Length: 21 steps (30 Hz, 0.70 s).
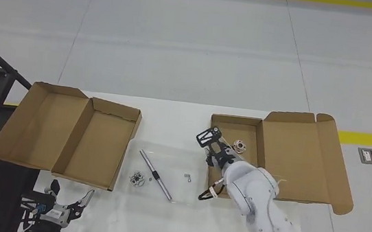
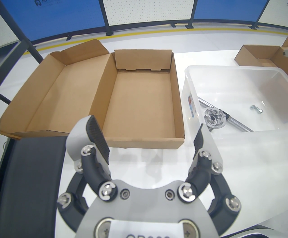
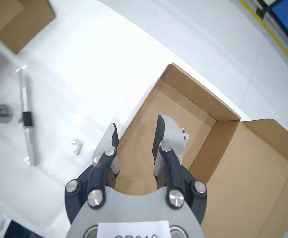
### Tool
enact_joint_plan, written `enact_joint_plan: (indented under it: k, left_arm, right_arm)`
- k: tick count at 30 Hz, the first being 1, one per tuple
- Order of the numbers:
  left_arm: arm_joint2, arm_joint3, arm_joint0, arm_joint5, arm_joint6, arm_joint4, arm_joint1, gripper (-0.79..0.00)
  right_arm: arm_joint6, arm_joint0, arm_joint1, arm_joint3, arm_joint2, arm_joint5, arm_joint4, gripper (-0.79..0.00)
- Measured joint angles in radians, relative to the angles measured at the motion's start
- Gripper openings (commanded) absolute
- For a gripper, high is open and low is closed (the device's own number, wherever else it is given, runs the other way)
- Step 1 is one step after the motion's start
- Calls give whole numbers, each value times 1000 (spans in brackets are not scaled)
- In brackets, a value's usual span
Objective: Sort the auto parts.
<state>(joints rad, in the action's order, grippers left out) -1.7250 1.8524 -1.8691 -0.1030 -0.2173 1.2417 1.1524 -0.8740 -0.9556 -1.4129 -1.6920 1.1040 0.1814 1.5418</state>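
Top view showed three places where the sorting could slip. At the left, the left jaws stood apart and empty off the near corner of the desk (image 1: 171,121). A swing from there toward the parts would, I judged, risk clipping the near wall of the left box (image 1: 99,147) or nudging the light clear bin (image 1: 167,157) beside it. In the middle, the long rod (image 1: 156,175) looked the awkward piece. Gripped off its middle it would likely tip and catch the bin's rim. The small bracket (image 1: 187,178) lay flat and looked thin enough to slide out of a pinch. At the right, the right jaws were also apart and held nothing, hanging over the wall of the right box (image 1: 249,133) on the bin's side. A straight drop from there could land a finger on that cardboard edge and drag the box.

As for the containers, the left box lay open with its lid folded back, and its tray was bare. The clear bin sat between the two boxes and held the parts not yet sorted. These were the toothed hub (image 1: 137,178) touching or just beside the rod, the rod lying slantwise, and the bracket apart from both. The right box, lid open too, held one flanged part (image 1: 239,147) near its far end, close beside the right jaws.
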Motion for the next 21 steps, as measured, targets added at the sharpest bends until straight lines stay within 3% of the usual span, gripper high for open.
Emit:
enact_joint_plan:
  k: [3, 7, 16, 21]
  left_arm:
    - [0, 0, 0, 0, 0, 0, 0, 0]
    - [0, 0, 0, 0, 0, 0, 0, 0]
    - [0, 0, 0, 0, 0, 0, 0, 0]
    - [0, 0, 0, 0, 0, 0, 0, 0]
  right_arm:
    - [-20, -72, 5, -99, -30, 52, 23, -376]
    - [-43, -97, 2, -106, -90, 91, 37, -348]
    - [-105, 0, -37, 105, -193, -5, 6, -397]
    - [-134, 62, -61, 220, -213, -65, -58, -468]
